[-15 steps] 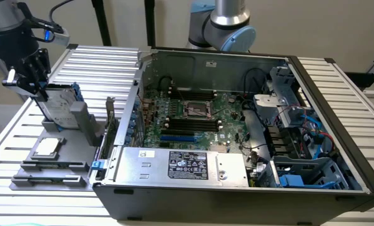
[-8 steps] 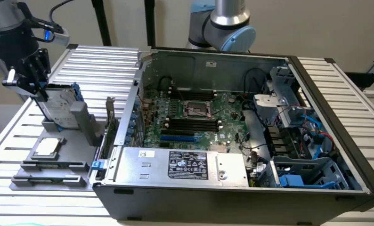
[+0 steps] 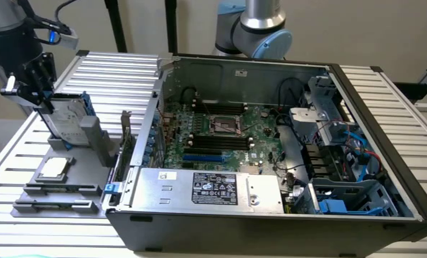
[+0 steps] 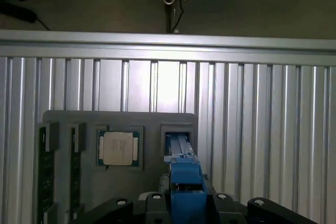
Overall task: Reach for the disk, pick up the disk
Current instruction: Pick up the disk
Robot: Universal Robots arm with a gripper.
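Found hand (image 3: 43, 99) (image 4: 186, 199) clamped on upper edge of the disk (image 3: 64, 121) (image 4: 185, 178), blue rail pinched from both sides. Saw the disk standing on edge, slightly tilted, lower end in end slot of the grey holder (image 3: 84, 161) (image 4: 152, 121). Logged square silver chip (image 3: 54, 167) (image 4: 119, 148) flat in holder pocket just beside that slot, memory sticks (image 4: 45, 171) in holder slots past the chip. Noted holder resting on ribbed metal table (image 3: 120, 70) (image 4: 252, 129). Spotted open computer case (image 3: 271, 228) just beside the holder, toward the exterior view's right.
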